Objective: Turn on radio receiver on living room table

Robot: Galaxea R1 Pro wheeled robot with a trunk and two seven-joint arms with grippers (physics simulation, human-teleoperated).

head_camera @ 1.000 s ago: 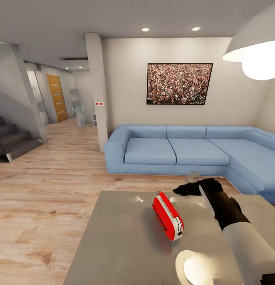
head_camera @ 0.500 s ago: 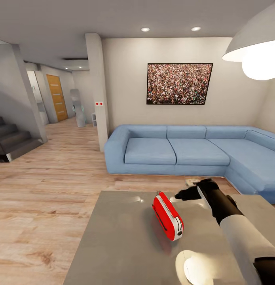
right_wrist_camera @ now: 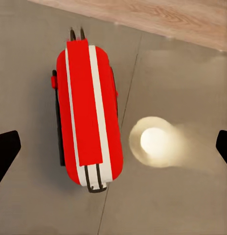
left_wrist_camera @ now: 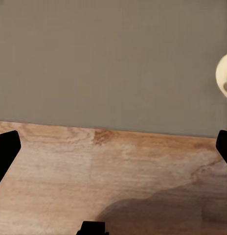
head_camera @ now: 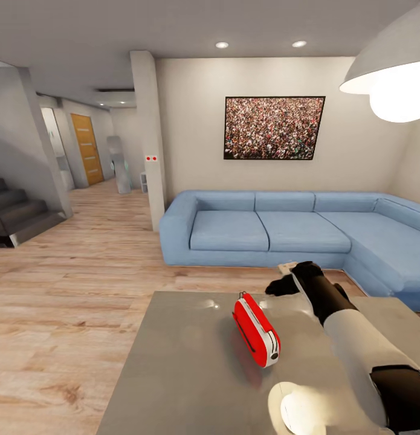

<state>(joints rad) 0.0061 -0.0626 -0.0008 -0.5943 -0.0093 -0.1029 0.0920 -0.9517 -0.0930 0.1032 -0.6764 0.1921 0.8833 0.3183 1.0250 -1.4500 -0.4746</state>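
one radio receiver is seen standing on its edge on the grey desk, near the middle of the shiny top. it is red with white sides, and a thin handle is seen along one side in the right wrist view. no writing or label can be read on it. two small red dots are seen on the white pillar, but no words can be made out there.

the right jaws are held in the air above the desk, over the radio receiver and apart from it. they are spread wide open in the right wrist view, and nothing is held in them. the left jaws are also spread wide open and nothing is held in them; the desk edge and the wood floor are seen under them.

a blue sofa is placed behind the desk, with a framed crowd picture hung on the wall above it. a white lamp is hung at the upper right, and its glow is mirrored on the desk top.
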